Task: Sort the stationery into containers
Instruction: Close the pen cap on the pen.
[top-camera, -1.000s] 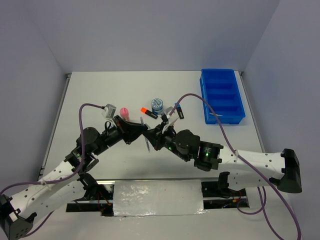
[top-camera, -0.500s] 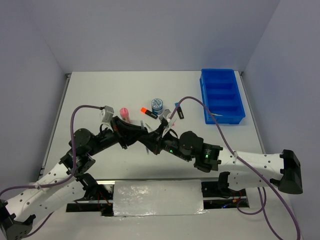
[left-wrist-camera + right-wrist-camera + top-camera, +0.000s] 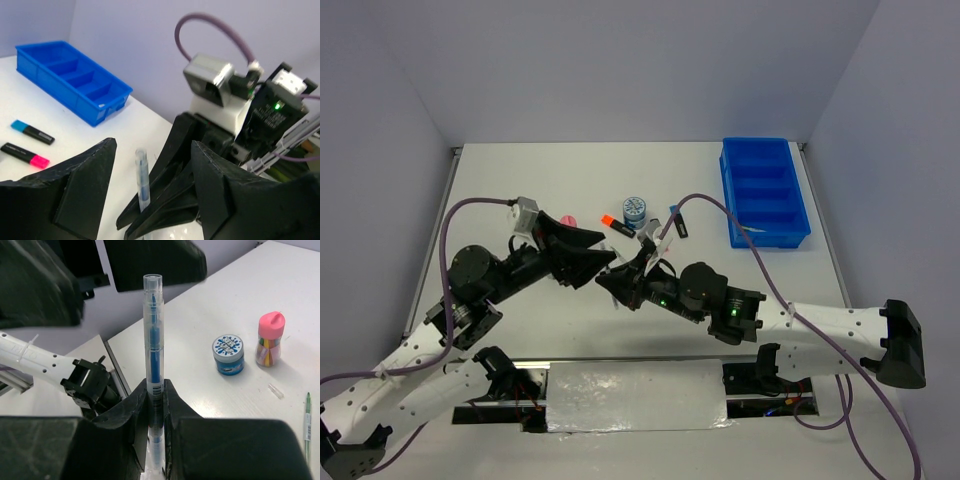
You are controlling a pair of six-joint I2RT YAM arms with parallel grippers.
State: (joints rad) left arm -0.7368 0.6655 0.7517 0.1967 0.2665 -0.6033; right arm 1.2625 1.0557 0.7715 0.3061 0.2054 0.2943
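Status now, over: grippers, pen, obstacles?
Right gripper shut on blue-ink pen. Left gripper open, fingers flanking pen, no contact. Blue tray apart, far right; left gripper crowds the pen.

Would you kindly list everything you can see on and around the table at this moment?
tray: one, bright blue, far right of the table
orange-capped highlighter: one, black, mid-table
blue-capped highlighter: one, black, lying flat
pink-capped highlighter: one, black, beside the blue-capped one
tub: one, blue and white, mid-table
bottle: one, pink cap, next to the tub
clear pen: one, blue core, upright in the right gripper
green pen: one, thin, lying flat
table: one, white
left gripper: black, open, facing the clear pen
right gripper: black, shut on the clear pen
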